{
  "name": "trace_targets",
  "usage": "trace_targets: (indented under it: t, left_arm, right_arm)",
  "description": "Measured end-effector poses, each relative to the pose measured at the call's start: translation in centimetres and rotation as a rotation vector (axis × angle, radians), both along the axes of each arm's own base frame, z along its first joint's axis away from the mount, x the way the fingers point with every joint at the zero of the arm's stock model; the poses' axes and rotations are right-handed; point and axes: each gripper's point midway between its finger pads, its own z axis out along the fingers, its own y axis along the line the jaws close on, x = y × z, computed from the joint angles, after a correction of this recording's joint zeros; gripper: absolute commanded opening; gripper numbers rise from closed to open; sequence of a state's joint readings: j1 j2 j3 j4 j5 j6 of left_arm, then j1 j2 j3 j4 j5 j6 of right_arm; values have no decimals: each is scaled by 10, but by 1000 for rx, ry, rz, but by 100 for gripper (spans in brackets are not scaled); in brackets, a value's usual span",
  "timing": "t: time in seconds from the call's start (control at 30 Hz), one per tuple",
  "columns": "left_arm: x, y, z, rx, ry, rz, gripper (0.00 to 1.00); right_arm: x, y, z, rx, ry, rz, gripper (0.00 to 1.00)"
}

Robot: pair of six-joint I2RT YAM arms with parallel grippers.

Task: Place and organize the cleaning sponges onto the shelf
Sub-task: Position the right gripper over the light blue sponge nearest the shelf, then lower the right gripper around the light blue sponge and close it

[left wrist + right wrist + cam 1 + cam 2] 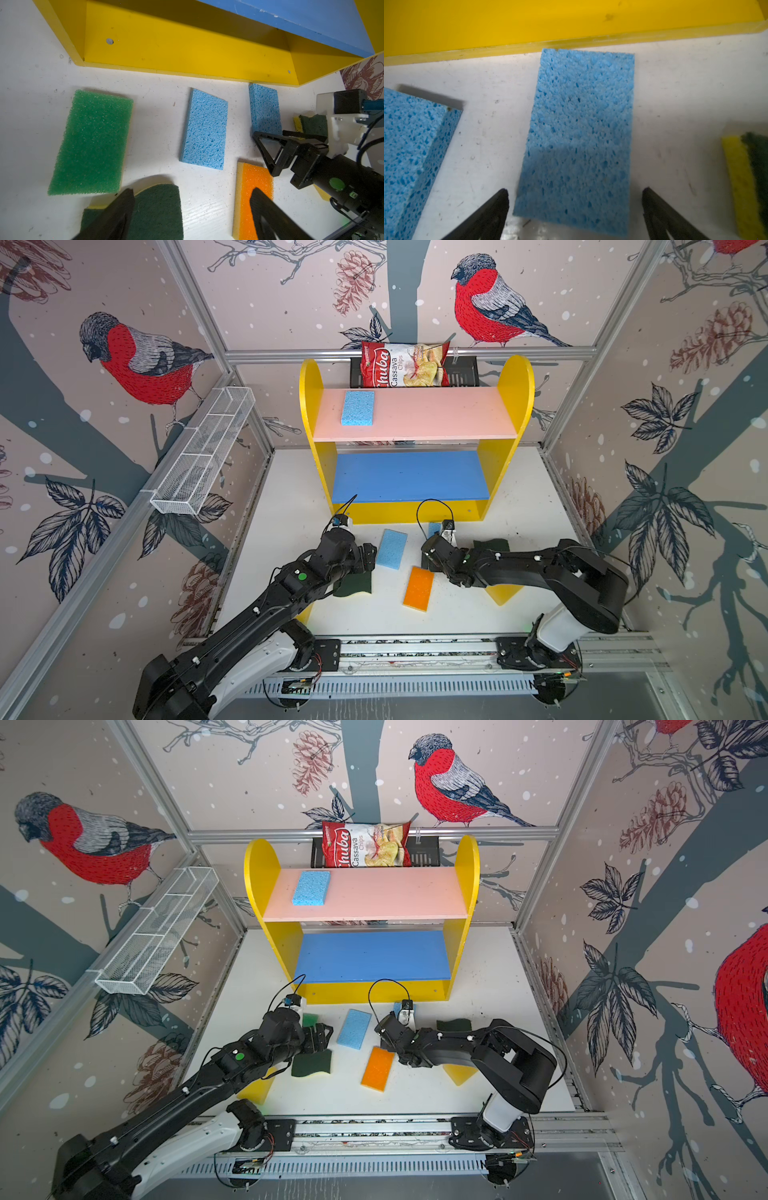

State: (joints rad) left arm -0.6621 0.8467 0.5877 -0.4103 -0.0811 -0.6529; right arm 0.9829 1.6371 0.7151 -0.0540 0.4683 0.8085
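The shelf (pixel 436 414) carries one light blue sponge (pixel 357 407) on its pink upper board; the blue middle board is bare. On the white table lie a second blue sponge (pixel 390 549), a green sponge (pixel 91 143), an orange-topped sponge (pixel 418 588) and a wavy dark-green sponge (pixel 158 207). My right gripper (pixel 575 197) is open, its fingers on either side of the near end of a third blue sponge (pixel 581 124), not touching it. My left gripper (pixel 193 207) is open over bare table between the dark-green and orange sponges.
A red chips bag (pixel 405 364) stands in a black rack (pixel 461 371) behind the shelf. A white wire basket (pixel 203 452) hangs on the left wall. Another dark-green sponge (pixel 492 545) and a yellow sponge (pixel 503 593) lie by the right arm, and a second yellow sponge (pixel 259 1088) under the left arm.
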Motion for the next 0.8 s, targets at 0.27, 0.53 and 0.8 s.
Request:
trace_targets:
  t: [0.27, 0.53, 0.8]
  left_arm:
    - [0, 0, 0, -6, -5, 1, 88]
    - [-1, 0, -7, 6, 14, 2, 88]
    - [-2, 1, -9, 3, 20, 9, 88]
  right_arm:
    - [3, -2, -1, -16, -11, -22, 99]
    - [3, -18, -5, -69, -20, -66, 96]
    - [3, -22, -4, -76, -22, -65, 97]
